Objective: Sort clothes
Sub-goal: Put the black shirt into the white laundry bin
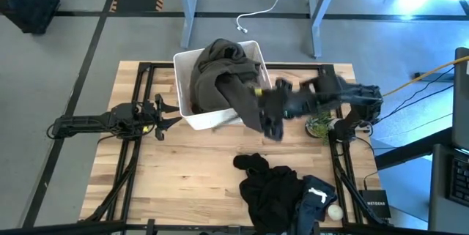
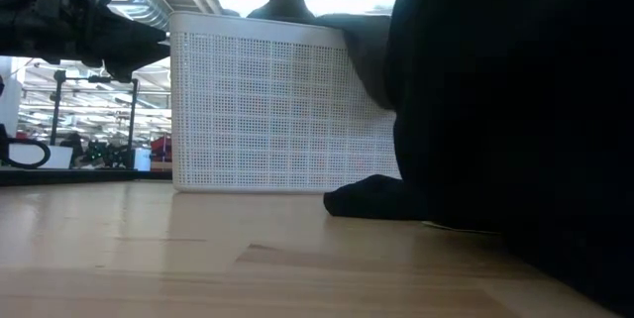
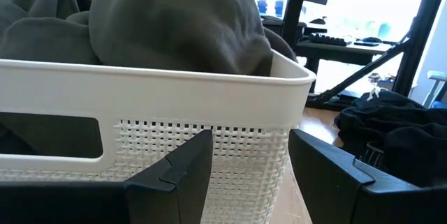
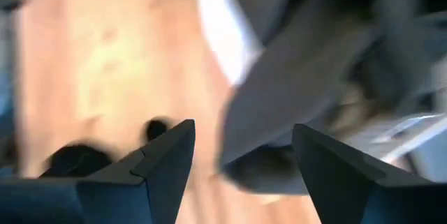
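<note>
A dark olive-brown garment (image 1: 220, 70) fills the white bin (image 1: 185, 103) and hangs over its right near rim; it also shows in the left wrist view (image 3: 174, 21). A black garment pile (image 1: 271, 187) and a small navy garment with a white mark (image 1: 316, 195) lie on the table's near right. My right gripper (image 1: 271, 121) is open and blurred beside the hanging olive cloth (image 4: 293, 98), above the table. My left gripper (image 1: 170, 114) is open and empty, facing the bin's left wall (image 3: 230, 147). No pink or beige garment shows.
A small green plant (image 1: 320, 125) stands right of the bin, under the right arm. In the low view the black cloth (image 2: 495, 110) fills the right side in front of the bin (image 2: 267, 100). Bare wood (image 1: 183, 176) lies near left.
</note>
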Controlling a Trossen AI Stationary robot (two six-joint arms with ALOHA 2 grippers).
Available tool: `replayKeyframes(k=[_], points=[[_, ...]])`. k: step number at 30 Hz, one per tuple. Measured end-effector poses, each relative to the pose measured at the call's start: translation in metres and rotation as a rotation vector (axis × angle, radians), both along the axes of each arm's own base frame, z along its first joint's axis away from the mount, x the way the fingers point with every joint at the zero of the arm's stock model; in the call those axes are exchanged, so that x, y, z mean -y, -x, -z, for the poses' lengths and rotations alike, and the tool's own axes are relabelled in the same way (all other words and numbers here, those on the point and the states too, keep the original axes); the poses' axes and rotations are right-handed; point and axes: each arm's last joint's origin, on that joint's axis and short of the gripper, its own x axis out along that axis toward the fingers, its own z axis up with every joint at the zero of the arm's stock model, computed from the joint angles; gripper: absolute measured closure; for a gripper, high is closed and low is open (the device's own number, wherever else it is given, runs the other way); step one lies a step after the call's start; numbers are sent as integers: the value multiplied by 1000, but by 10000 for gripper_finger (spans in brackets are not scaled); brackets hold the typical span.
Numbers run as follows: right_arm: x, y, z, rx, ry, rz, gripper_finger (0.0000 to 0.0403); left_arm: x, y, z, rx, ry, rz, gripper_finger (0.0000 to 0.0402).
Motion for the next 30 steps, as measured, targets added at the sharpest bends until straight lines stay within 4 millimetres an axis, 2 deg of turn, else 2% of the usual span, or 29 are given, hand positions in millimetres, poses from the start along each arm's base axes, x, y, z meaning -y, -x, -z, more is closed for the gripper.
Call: replayKeyframes(k=[4, 7, 11, 16, 19, 22, 30], points=[[-55, 9, 17, -53, -55, -107, 146, 0, 0, 0, 0, 0, 0, 218], [-96, 20, 40, -87, -19, -163, 146, 0, 0, 0, 0, 0, 0, 218], [-142, 30, 88, -139, 7, -220, 146, 0, 0, 0, 0, 0, 0, 218], [-183, 38, 150, -174, -127, -318, 146, 0, 0, 0, 1, 0, 0, 218], [-194, 38, 181, -163, -199, -366, 146, 0, 0, 0, 0, 0, 0, 218], [-195, 39, 208, -152, -204, -385, 146, 0, 0, 0, 0, 0, 0, 218], [-156, 46, 268, -234, 34, -246, 146, 0, 0, 0, 0, 0, 0, 218]])
